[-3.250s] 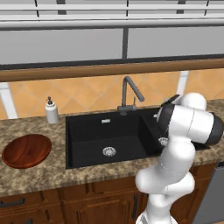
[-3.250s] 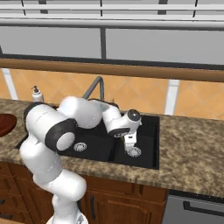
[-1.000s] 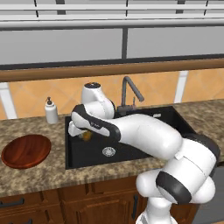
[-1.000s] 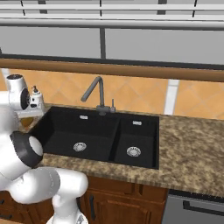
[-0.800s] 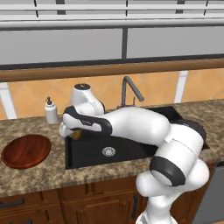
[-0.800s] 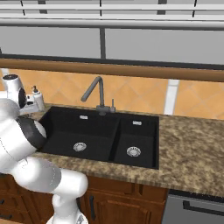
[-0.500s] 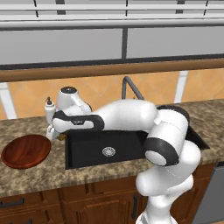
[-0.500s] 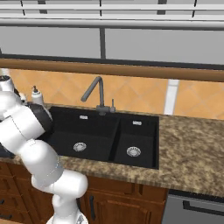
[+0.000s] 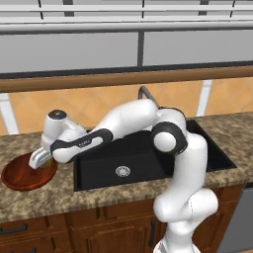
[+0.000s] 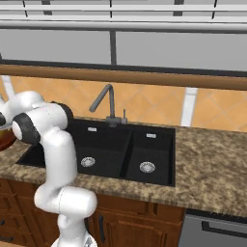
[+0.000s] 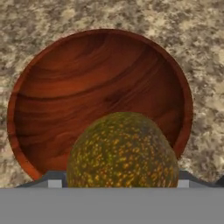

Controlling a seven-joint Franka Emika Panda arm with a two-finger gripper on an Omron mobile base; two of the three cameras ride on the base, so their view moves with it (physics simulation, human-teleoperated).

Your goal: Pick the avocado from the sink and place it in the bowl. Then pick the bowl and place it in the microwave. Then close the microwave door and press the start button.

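The avocado (image 11: 122, 151), an olive, yellow-speckled lump, sits between my fingers with my gripper (image 11: 122, 183) shut on it. It hangs just above the near part of the reddish-brown wooden bowl (image 11: 96, 83), which has nothing inside. In the left base view my gripper (image 9: 41, 159) reaches down over the right part of the bowl (image 9: 20, 175) on the counter, left of the black sink (image 9: 143, 160). A sliver of the avocado (image 9: 47, 160) peeks out at the fingers. The bowl's rim (image 10: 5, 139) shows at the left edge of the right base view.
Speckled granite counter (image 9: 44, 197) surrounds the bowl and the double-basin sink (image 10: 120, 144). Silver drains (image 10: 88, 161) (image 10: 147, 167) lie in the basins. The gooseneck faucet (image 10: 108, 103) stands behind the sink. My arm stretches across the left basin. Wooden cabinets (image 9: 59, 232) run below.
My arm has swung left from above the sink to over the bowl, carrying the avocado. The gripper has dropped lower over the bowl.
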